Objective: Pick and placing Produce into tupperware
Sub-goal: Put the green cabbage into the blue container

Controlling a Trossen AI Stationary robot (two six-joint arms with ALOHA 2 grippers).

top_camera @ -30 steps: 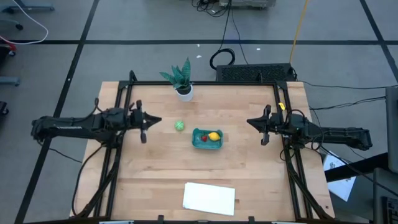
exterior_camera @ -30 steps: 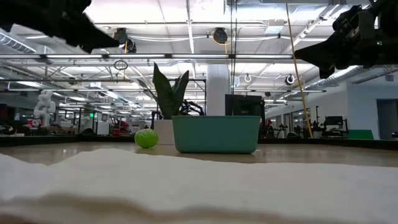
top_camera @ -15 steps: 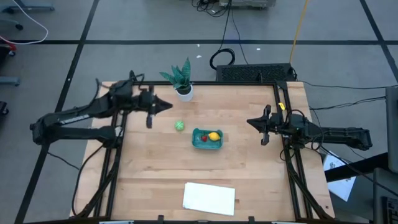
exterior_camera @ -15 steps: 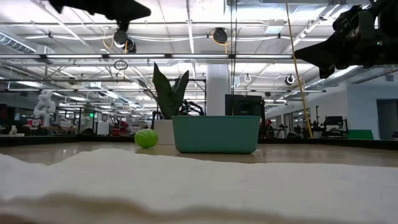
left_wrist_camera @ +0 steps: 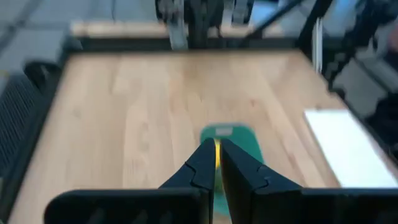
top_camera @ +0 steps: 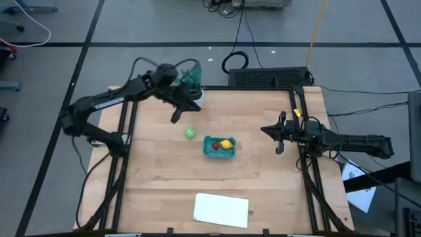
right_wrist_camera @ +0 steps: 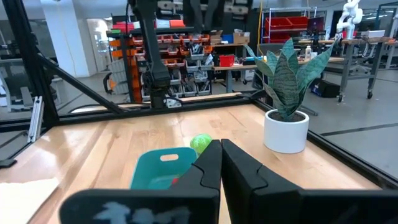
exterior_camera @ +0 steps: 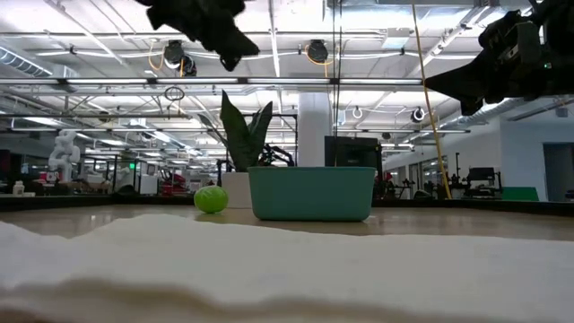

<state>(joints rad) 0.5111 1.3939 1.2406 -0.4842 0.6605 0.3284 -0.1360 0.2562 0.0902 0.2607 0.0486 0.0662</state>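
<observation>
The shallow teal plastic container (top_camera: 219, 147) sits mid-table, the red strawberry piece (top_camera: 215, 146) and yellow lemon piece (top_camera: 226, 143) inside it. The round green piece (top_camera: 189, 133) lies just left of it. Behind stands the potted plant (top_camera: 193, 87), probably near the table's rear edge; the flat white sheet (top_camera: 222, 209) lies in front.

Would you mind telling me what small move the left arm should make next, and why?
Probably open the left gripper and lower it onto the green piece: it lies beside the teal container, which holds the red and yellow pieces.

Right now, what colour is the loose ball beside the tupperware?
Green; the ball shows best in the high view, left of the teal tupperware.
</observation>
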